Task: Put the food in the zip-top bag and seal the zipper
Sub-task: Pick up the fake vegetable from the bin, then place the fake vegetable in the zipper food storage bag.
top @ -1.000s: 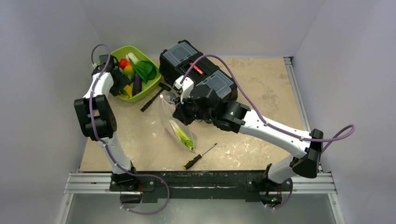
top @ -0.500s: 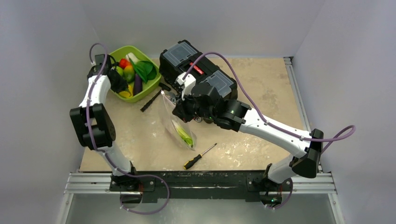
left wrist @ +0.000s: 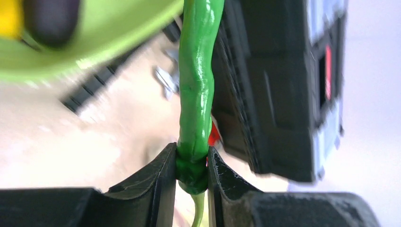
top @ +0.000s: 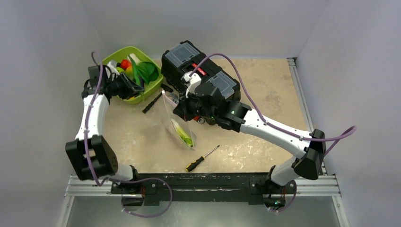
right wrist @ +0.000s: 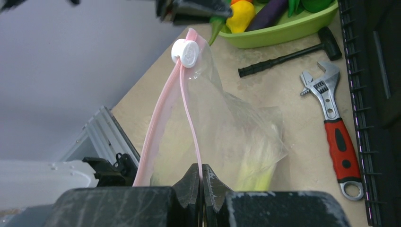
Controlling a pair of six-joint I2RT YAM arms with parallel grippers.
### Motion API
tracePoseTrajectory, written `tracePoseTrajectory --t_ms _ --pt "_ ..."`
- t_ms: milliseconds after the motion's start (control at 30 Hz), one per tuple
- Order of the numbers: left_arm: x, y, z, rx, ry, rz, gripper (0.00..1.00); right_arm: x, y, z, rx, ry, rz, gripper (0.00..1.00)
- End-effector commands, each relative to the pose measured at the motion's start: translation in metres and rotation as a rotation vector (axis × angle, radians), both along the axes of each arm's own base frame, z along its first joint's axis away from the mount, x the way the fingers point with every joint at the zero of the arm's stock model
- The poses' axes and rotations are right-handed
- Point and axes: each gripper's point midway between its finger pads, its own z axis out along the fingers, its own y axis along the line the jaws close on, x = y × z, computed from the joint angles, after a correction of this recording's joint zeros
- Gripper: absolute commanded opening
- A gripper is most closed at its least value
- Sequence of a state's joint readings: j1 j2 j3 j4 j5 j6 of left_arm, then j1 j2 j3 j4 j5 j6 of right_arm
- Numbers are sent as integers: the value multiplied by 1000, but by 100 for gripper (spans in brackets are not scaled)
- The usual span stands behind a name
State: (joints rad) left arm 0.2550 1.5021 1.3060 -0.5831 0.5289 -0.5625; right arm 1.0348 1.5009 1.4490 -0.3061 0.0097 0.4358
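Left gripper (left wrist: 192, 163): I had it clamped narrowly on the stem end of a green pod (left wrist: 196, 85), which was still mostly above the lime tray (left wrist: 108, 38).
Change on the left: a second before, those jaws stood wider, down among the food; now they'd nipped in and the elbow had swung back.
Zip-top bag (right wrist: 236, 132): it hung mid-table with its mouth gaping and leek stalks (right wrist: 257, 165) at the bottom.
Right gripper (right wrist: 202, 172): pressed tight on the zipper (right wrist: 187, 109), holding the bag up, and it had barely budged.
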Motion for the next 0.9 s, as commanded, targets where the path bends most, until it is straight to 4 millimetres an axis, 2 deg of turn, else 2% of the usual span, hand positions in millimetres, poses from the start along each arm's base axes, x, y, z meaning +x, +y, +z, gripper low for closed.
tracePoseTrajectory --t_ms 0,133,200,300,500,600,700,867 --pt "-65 -64 78 -153 -273 -238 0 20 -5 14 81 9 -132 0" --pt "-144 -98 106 -71 -392 -363 0 34 -10 11 90 22 -237 0" --pt "-176 -110 110 -60 -399 -394 0 44 -14 13 115 14 -304 0" --pt "-216 -121 104 -100 -343 -399 0 54 -14 17 140 9 -362 0" --pt "-271 -133 91 -246 -200 -334 0 68 -6 25 187 5 -419 0" --pt "-293 -142 97 -357 -128 -342 0 72 -1 31 234 -2 -433 0" --pt "-316 -150 109 -441 -78 -358 0 66 6 41 293 -2 -413 0" --pt "-351 -158 151 -535 -81 -392 0 55 17 54 312 -39 -417 0"
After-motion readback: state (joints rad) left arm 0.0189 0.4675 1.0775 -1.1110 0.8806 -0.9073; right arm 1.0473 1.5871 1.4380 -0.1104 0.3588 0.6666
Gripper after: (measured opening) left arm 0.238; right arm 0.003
